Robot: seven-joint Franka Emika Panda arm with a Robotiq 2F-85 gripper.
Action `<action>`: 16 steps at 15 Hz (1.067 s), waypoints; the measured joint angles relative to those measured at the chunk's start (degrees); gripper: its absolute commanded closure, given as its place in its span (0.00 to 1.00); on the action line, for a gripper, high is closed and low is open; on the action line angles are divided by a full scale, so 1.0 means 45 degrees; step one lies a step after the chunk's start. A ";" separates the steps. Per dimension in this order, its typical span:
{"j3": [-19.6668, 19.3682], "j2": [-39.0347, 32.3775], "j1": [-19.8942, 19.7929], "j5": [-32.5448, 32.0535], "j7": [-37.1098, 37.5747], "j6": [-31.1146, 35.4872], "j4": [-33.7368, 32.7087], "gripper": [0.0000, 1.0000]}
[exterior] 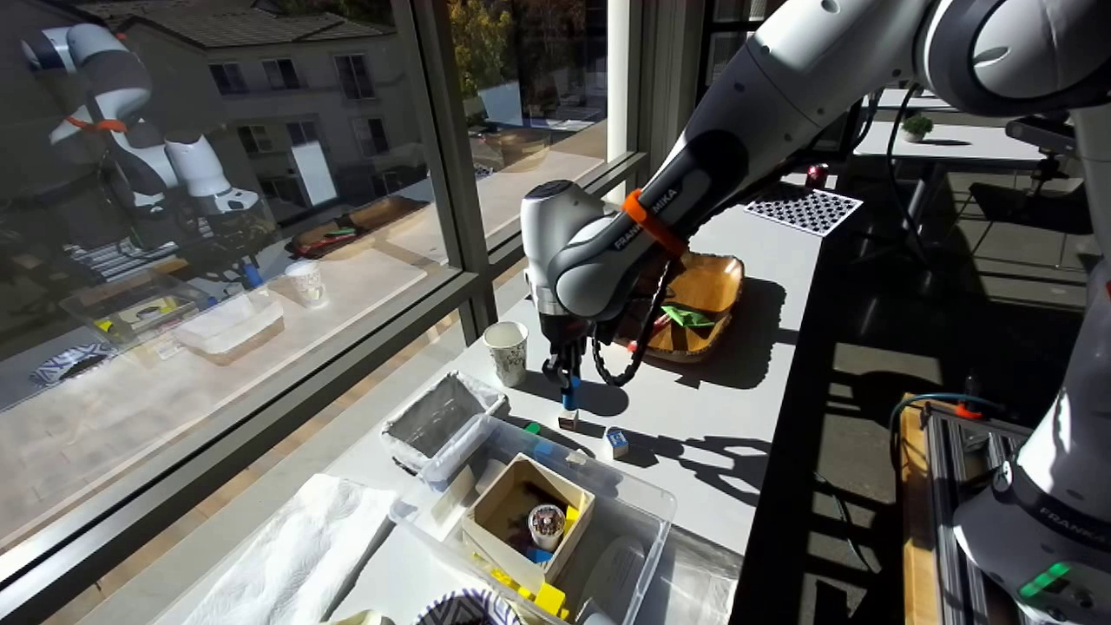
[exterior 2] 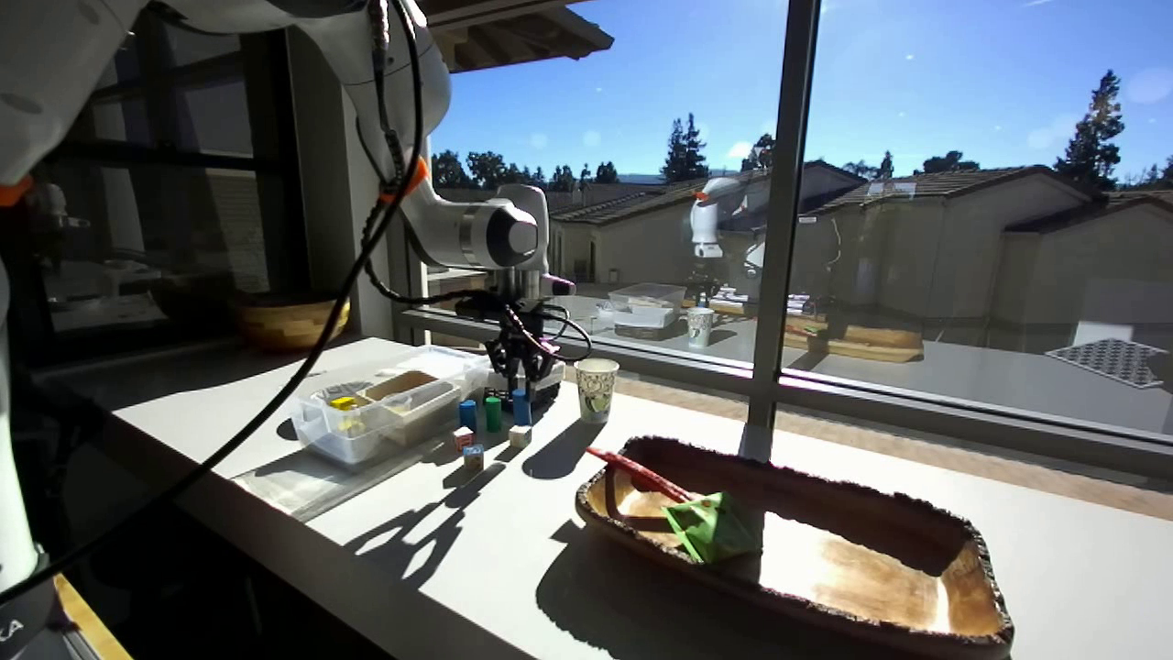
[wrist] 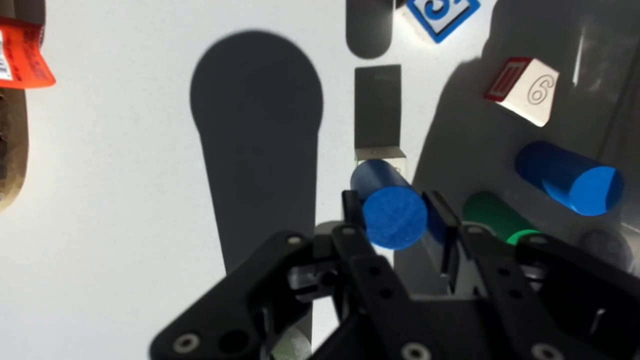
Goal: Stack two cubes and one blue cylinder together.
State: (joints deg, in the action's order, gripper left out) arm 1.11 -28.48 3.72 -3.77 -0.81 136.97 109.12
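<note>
My gripper (wrist: 395, 205) is shut on a short blue cylinder (wrist: 395, 217), held upright. In both exterior views the blue cylinder (exterior: 570, 395) (exterior 2: 521, 408) is directly above a white cube (exterior: 568, 420) (exterior 2: 520, 435). In the wrist view the cylinder covers part of this white cube (wrist: 381, 153). A thin lit gap parts their shadows, so the cylinder seems just above the cube. A blue-edged cube (wrist: 442, 17) (exterior: 617, 444) (exterior 2: 473, 456) and a red-edged cube (wrist: 532, 90) (exterior 2: 464, 439) stand on the table beside it.
Another blue cylinder (exterior 2: 468, 414) (wrist: 565, 177) and a green cylinder (exterior 2: 493, 414) (wrist: 495, 217) stand close by. A clear plastic bin (exterior: 664, 512), a lined container (exterior: 404, 434), a white cup (exterior: 506, 351) (exterior 2: 597, 390) and a wooden bowl (exterior: 733, 278) (exterior 2: 994, 587) surround them.
</note>
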 measured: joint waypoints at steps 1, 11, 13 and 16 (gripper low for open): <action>0.0018 -0.0018 0.0012 0.0000 -0.0036 0.0000 0.0000 0.92; 0.0134 -0.0470 0.0021 0.0000 -0.0183 0.0000 -0.0388 0.42; 0.0139 -0.0598 0.0025 0.0000 -0.0187 0.0000 -0.0555 0.36; 0.0136 -0.0714 0.0026 -0.0001 -0.0187 -0.0006 -0.0676 0.12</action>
State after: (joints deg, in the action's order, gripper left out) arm 1.72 -31.70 3.84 -3.78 -1.65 136.94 106.08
